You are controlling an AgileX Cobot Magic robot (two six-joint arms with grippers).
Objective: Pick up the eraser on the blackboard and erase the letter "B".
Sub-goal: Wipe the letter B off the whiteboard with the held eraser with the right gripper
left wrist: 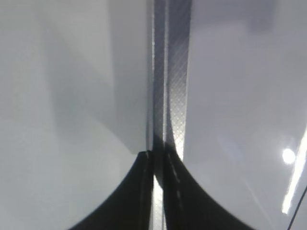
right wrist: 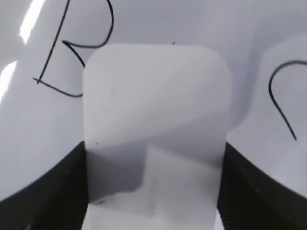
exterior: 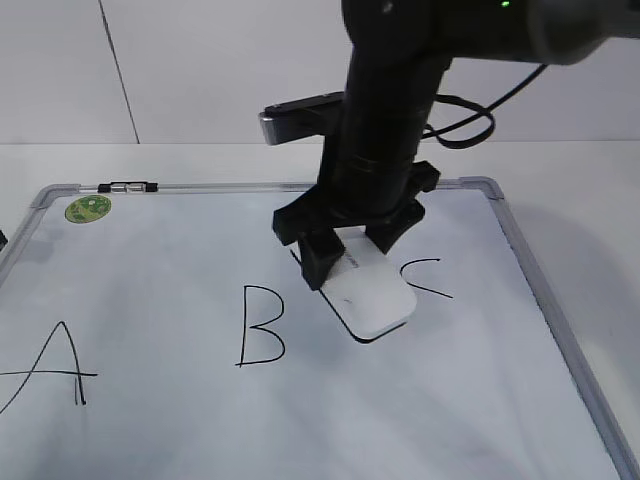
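Blackboard (exterior: 150, 420) open btwn eraser (exterior: 372, 293), clamped in right jaws (exterior: 350, 250), & "B" (exterior: 260, 327); left jaws together.

The right gripper (right wrist: 153, 201) clamps the eraser (right wrist: 156, 120) between the letter "B" (right wrist: 79, 48) and a curved mark (right wrist: 283, 96).

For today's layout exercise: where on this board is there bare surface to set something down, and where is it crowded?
Free: the blackboard strip above the A and the letter "B", right of the green sticker; also the stretch below the C. Crowded: between B and C, where the right end effector grips the eraser.
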